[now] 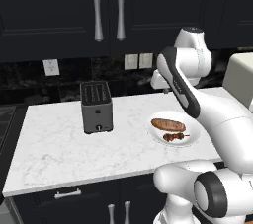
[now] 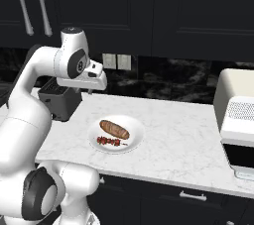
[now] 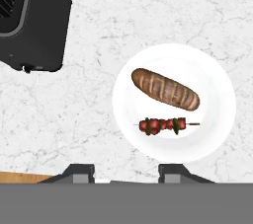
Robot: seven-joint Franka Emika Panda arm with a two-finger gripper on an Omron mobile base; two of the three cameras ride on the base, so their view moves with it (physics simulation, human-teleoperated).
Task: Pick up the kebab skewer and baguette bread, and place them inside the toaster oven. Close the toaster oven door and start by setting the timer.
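Jaws (image 3: 126,171) hang high over the white plate (image 3: 217,75), nothing between them. Only the two tips poke up at the bottom of the hand view, with a gap between them; how far apart they really stand cannot be told from this.

Kebab skewer (image 3: 164,124) lies on the plate just ahead of the jaws and a touch right of their midline, stick running across the view. Baguette bread (image 3: 165,89) sits farther out beyond it, angled, close to the skewer but not touching.

Step in hand looks like the approach for the first pick, probably the skewer since it's nearer. To do it well:
- shift slightly right so the midline lands on the meat chunks, not the bare stick end
- as the tips sit now, closing runs along the stick, so the wrist likely needs a quarter turn to pinch across it
- come straight down, keep clear of the loaf
- the skewer is thin and low on the plate, so the tips likely need to nearly reach the plate before closing

Bench (image 1: 54,149) is white marble. Black slot toaster (image 3: 34,20) stands off to the left of the jaws, well apart from the plate. Toaster oven (image 2: 237,120) is far along the bench on the other side. Dark cabinets (image 1: 59,11) above, dark backsplash with wall outlets (image 2: 116,61).
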